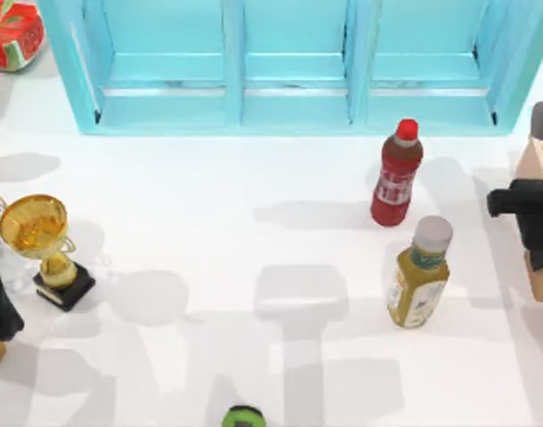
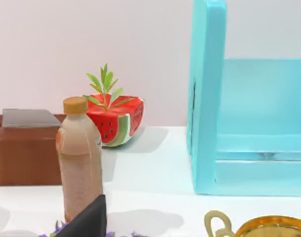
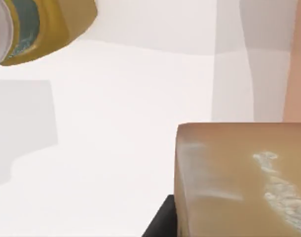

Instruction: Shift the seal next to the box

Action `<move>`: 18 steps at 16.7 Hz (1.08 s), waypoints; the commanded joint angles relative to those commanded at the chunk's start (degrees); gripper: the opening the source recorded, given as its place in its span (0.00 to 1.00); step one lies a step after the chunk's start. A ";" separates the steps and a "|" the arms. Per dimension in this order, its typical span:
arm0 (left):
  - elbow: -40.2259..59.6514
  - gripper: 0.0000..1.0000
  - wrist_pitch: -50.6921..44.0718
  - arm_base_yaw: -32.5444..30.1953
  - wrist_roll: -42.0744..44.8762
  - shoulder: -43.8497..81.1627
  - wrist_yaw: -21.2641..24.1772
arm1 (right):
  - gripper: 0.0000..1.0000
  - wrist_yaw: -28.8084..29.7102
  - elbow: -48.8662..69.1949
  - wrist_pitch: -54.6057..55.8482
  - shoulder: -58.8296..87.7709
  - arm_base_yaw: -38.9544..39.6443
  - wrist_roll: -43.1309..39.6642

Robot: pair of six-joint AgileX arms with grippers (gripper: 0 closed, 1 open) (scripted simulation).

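Hovering right gripper (image 1: 540,267) at table's right edge, directly over seal (image 3: 242,180), beside box (image 1: 540,160); finger state unclear.

The seal (image 3: 242,180) fills the near corner, apparently against a dark claw finger (image 3: 160,223), a yellow bottle (image 3: 47,24) beyond.

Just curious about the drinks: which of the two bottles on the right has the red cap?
The red bottle, standing nearer the turquoise cabinet. The yellow-green bottle in front of it has a pale grey cap.
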 joint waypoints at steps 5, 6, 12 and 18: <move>0.00 1.00 0.00 0.00 0.00 0.00 0.00 | 0.00 -0.12 -3.01 0.05 -0.95 -1.60 -2.61; 0.00 1.00 0.00 0.00 0.00 0.00 0.00 | 0.00 -0.12 -3.01 0.05 -0.95 -1.60 -2.61; 0.00 1.00 0.00 0.00 0.00 0.00 0.00 | 0.00 -0.11 -8.81 6.35 -0.40 -1.32 -2.37; 0.00 1.00 0.00 0.00 0.00 0.00 0.00 | 0.00 -0.12 -16.70 14.98 0.28 -1.21 -2.20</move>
